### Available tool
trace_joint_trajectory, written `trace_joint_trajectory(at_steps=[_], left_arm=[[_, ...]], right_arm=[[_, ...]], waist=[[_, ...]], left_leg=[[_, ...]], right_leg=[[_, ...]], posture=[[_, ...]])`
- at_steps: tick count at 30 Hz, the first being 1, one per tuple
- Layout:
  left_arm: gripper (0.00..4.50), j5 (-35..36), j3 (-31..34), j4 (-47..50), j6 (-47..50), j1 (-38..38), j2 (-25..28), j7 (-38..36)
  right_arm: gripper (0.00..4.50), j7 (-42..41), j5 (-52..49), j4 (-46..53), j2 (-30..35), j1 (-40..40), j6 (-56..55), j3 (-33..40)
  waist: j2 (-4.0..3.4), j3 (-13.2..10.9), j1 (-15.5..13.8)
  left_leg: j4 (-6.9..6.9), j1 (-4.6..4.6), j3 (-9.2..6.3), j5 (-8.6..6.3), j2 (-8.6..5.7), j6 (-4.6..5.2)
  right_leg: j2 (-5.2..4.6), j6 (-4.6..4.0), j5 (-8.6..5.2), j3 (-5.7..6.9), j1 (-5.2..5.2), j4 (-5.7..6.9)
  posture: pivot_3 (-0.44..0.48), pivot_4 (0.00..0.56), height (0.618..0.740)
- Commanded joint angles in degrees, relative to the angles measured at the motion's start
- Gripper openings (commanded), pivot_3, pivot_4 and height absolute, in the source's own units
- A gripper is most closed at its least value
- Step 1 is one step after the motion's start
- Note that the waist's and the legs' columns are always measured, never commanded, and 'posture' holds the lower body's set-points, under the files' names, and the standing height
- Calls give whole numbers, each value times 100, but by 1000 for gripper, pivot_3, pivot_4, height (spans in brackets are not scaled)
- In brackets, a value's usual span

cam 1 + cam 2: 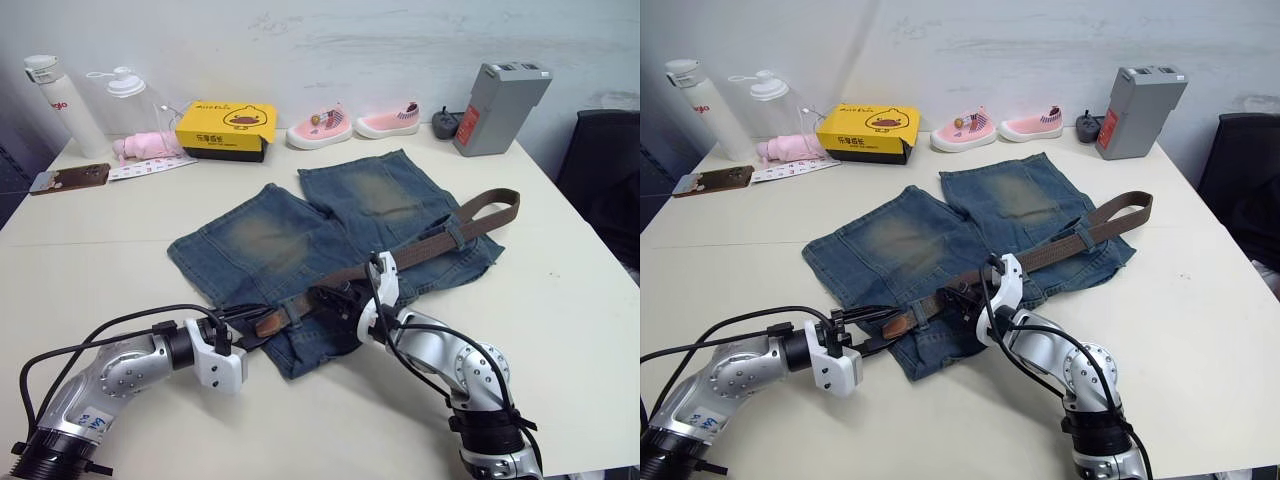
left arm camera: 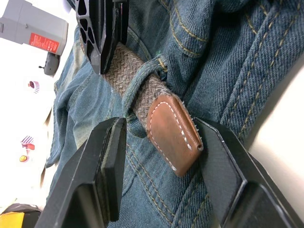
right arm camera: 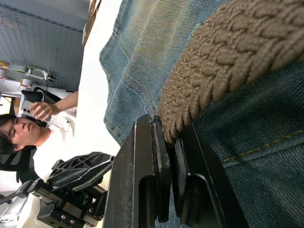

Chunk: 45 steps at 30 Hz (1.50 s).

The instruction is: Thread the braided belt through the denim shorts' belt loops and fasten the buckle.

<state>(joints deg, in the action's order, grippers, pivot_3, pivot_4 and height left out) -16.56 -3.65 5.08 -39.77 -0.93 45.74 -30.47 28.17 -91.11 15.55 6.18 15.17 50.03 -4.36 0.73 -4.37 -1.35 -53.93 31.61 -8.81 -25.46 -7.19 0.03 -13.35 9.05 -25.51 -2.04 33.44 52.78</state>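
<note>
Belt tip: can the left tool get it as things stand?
Probably yes. The leather belt tip already sits between the open left tool's fingers, poking out of a belt loop on the shorts; nothing blocks closing.

A wide cream-white bench [image 1: 560,300] stands against a scuffed pale plaster wall [image 1: 330,45] (evenly lit); a black chair [image 1: 605,165] sits off its right edge.
</note>
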Motion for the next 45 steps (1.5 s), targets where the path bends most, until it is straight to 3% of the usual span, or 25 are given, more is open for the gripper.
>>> trace_joint_trajectory(at_steps=[1,3,6,12,17,20,22,25,28,30,34,40,42,45], left_arm=[[1984,-78,61,-1,38,-34,7,62],[1357,-103,45,-14,41,-36,14,56],[16,-149,50,15,71,-19,19,60],[16,-182,139,253,77,-5,24,101],[0,-183,311,374,55,87,103,149],[0,-170,409,371,12,115,160,181],[0,-180,459,346,-34,127,172,211],[0,-178,454,344,-77,109,166,218],[0,-155,436,349,-101,95,165,221],[0,-148,443,362,-103,97,170,222],[0,-115,653,368,-278,341,299,270],[0,94,1628,-357,-1336,1323,1022,336],[0,139,2151,-1024,-2103,1773,1368,391],[0,-359,2945,-2754,-3550,2389,1957,646]], right_arm=[[0,1,-19,160,-9,-1,-20,22],[0,2,-23,162,-6,1,-17,20],[0,-2,-16,171,16,3,-6,22],[0,-69,102,303,183,23,63,27],[1978,-113,-414,934,667,-156,9,369],[3464,-508,-652,1503,1354,-201,75,607],[4295,-1214,-37,2094,2302,-162,494,576],[4141,-2016,1395,2593,3451,-67,699,166],[2994,-2441,2621,2647,3917,-13,569,-351],[1983,-2684,3273,2623,4029,-7,501,-696],[140,-2769,4190,2232,3722,29,494,-1229],[140,-2904,4685,1994,3324,-137,892,-1369],[140,-2991,4745,1966,3265,-116,981,-1330],[140,-3178,4952,1930,3167,-57,1014,-1371]], waist=[[0,0,0],[0,0,0],[-3,-1,-4],[-4,-2,-5],[-9,-7,-14],[-12,-12,-8],[-14,-14,-9],[-19,-24,-18],[9,-50,-21],[20,-61,-24],[30,-65,-19],[41,-60,-7],[70,-53,-21],[92,-53,-19]], left_leg=[[0,0,0,0,0,0],[0,0,0,0,0,0],[0,-1,-1,0,-1,0],[0,-2,0,0,-1,0],[-1,8,-1,0,-3,0],[-1,25,2,0,-3,0],[-1,46,4,1,0,0],[2,48,2,4,-2,5],[24,20,-1,12,3,4],[36,1,9,15,6,1],[47,1,12,21,3,-9],[64,-13,23,20,10,-12],[63,-16,24,20,15,-12],[62,-17,34,19,16,-14]], right_leg=[[0,0,0,0,0,0],[0,0,0,0,0,0],[0,0,0,0,-1,0],[0,0,0,-1,-2,-2],[-1,0,0,-1,-1,-14],[-6,0,0,0,0,-34],[-7,0,0,3,-4,-57],[-7,2,1,15,-8,-103],[-14,16,6,29,-78,-140],[-24,21,4,30,-95,-156],[-25,22,5,24,-94,-168],[-29,21,4,21,-85,-154],[-31,21,3,24,-88,-154],[-31,19,-15,22,-87,-139]], posture=[[0,150,618],[0,150,618],[0,150,618],[0,150,618],[0,150,618],[0,150,618],[0,150,618],[0,150,618],[0,150,618],[0,150,618],[0,150,618],[0,150,618],[0,150,618],[0,150,618]])
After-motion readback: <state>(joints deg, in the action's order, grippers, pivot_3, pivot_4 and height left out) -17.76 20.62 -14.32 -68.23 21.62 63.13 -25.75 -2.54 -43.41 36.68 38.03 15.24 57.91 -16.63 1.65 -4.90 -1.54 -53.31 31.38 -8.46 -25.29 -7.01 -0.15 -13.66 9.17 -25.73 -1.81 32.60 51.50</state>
